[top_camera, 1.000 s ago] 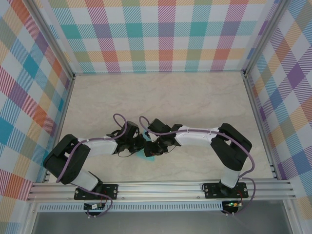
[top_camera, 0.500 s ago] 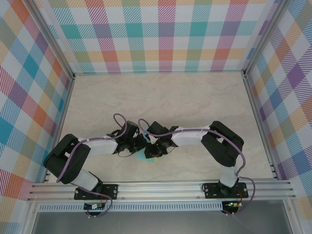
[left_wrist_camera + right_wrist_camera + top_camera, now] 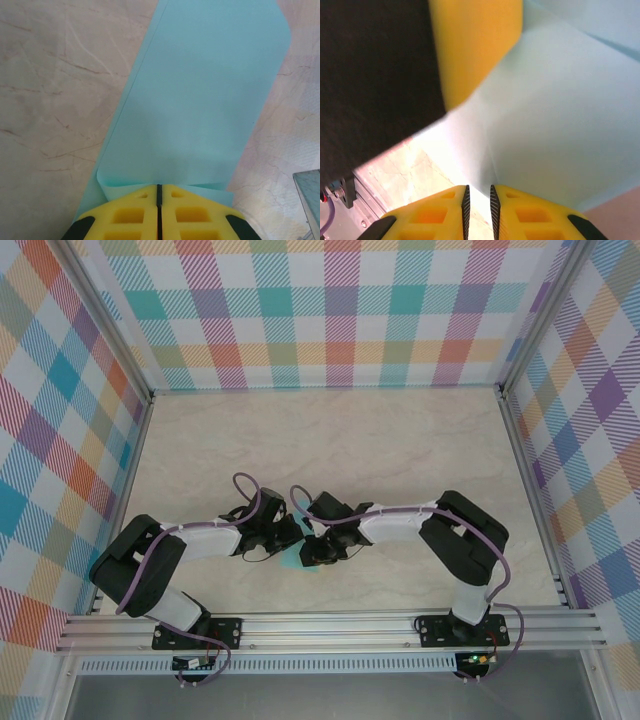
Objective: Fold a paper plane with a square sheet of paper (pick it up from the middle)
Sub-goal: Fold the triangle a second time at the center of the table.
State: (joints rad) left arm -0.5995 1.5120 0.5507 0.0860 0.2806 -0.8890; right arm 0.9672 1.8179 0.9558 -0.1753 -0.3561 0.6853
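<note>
Ahead of left claw (image 3: 158,192): square sheet of paper (image 3: 200,100) above bench (image 3: 50,75) | left claw clamped on its near edge | right claw (image 3: 478,192) nearly together, grip unclear | step: likely early fold | next: align edges, crease

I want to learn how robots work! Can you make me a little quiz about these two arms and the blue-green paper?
1. True or false: the left gripper is shut on the square sheet of paper.
2. What does the table look like? A) green grass B) pale marble C) black metal
3. Fill in: the fingers of the right gripper are ___ in colour.

Key: 1 true; 2 B; 3 yellow.
</note>
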